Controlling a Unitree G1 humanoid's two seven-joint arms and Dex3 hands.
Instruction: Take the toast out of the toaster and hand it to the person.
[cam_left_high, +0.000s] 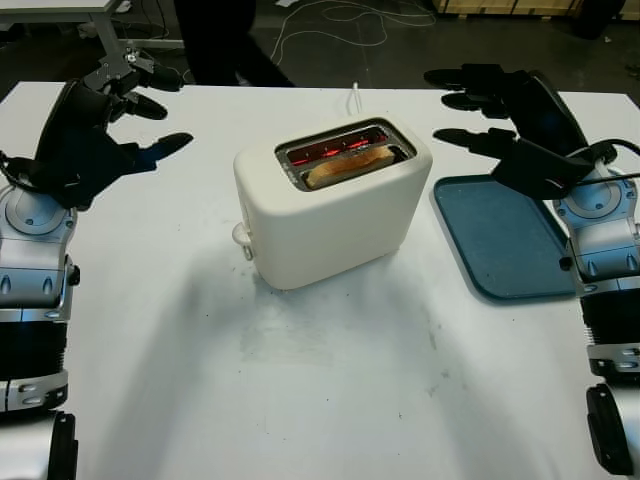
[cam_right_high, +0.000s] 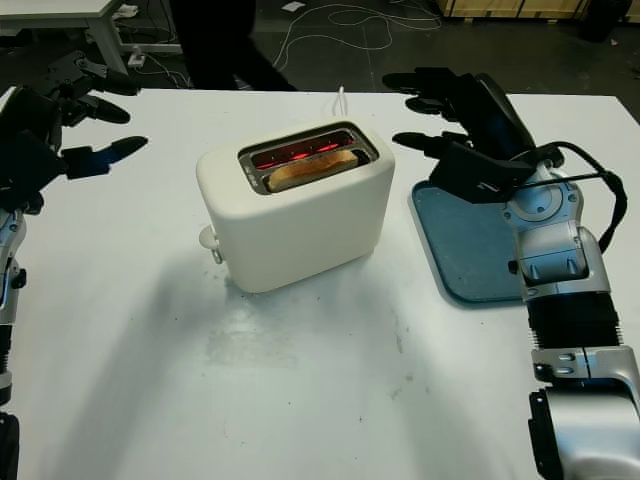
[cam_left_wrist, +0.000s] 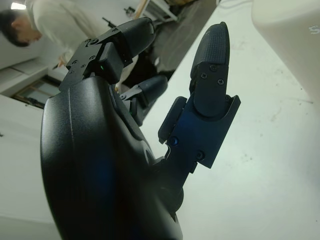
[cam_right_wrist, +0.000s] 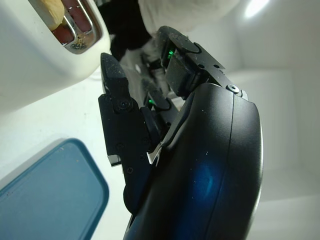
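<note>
On the white table (cam_left_high: 330, 400), our hands flank the toaster (cam_left_high: 335, 205).
Smooth rounded cream toaster, browned toast (cam_left_high: 345, 165) inside; left hand (cam_left_high: 95, 140) and right hand (cam_left_high: 510, 130) released, empty.

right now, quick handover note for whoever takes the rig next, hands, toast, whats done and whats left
Left hand: open, raised above the table to the left of the toaster, holding nothing.
Right hand: open, raised to the toaster's right, above the far end of the blue tray.
Toast: in the toaster's near slot; the far slot glows red.
Person: standing at the table's far side.
Done: nothing yet.
Left: grasp the toast, lift it out, hand it to the person.
</note>
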